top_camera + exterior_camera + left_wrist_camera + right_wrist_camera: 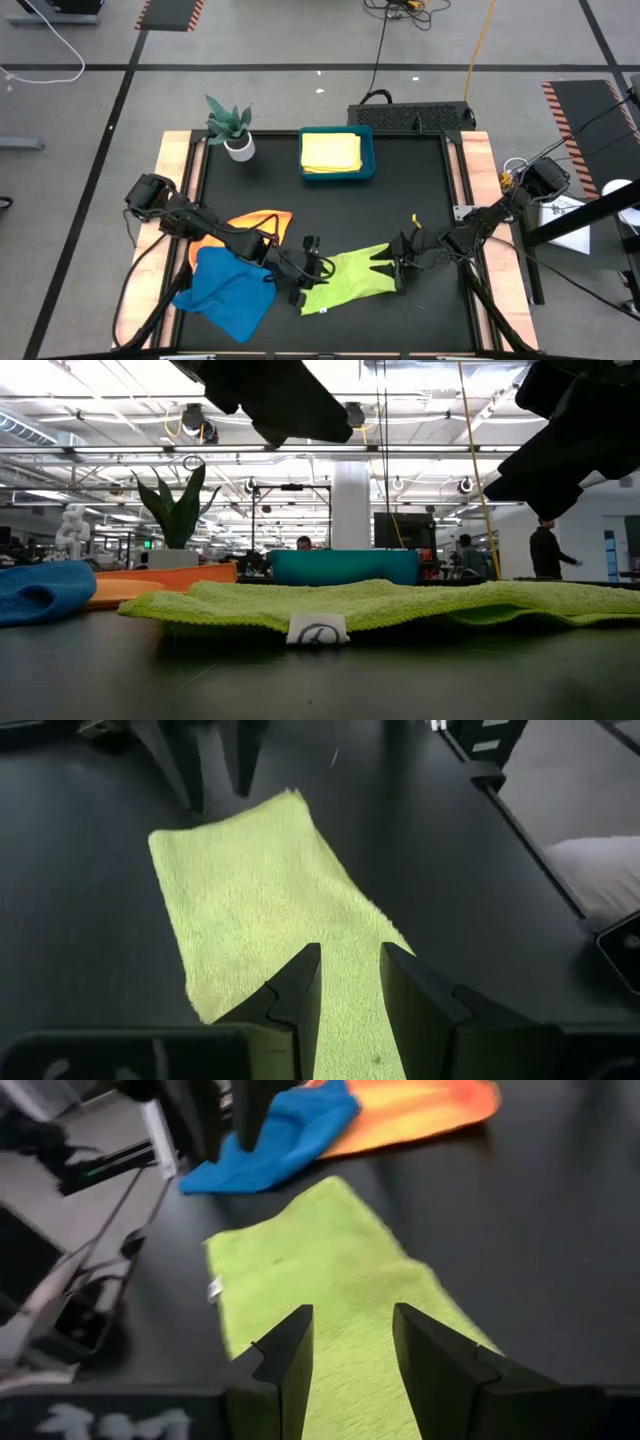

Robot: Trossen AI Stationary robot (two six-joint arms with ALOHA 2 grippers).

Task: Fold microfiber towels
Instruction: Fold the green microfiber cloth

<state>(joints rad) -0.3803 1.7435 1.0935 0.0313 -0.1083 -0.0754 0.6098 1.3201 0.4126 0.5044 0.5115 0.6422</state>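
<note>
Towels lie across the lower half of the overhead frame: a lime green towel [348,279] at lower centre, a blue towel [228,288] at lower left, an orange towel [255,222] just above it. Overhead, a yellow towel [331,152] sits in the tray [369,160] at upper centre; the low view shows only the tray's wall. Each wrist view shows jaws parted, holding nothing, above the green towel: left gripper [347,982], right gripper [352,1342]. The low view shows its white tag [317,630] and people beyond the surface [420,210].
</note>
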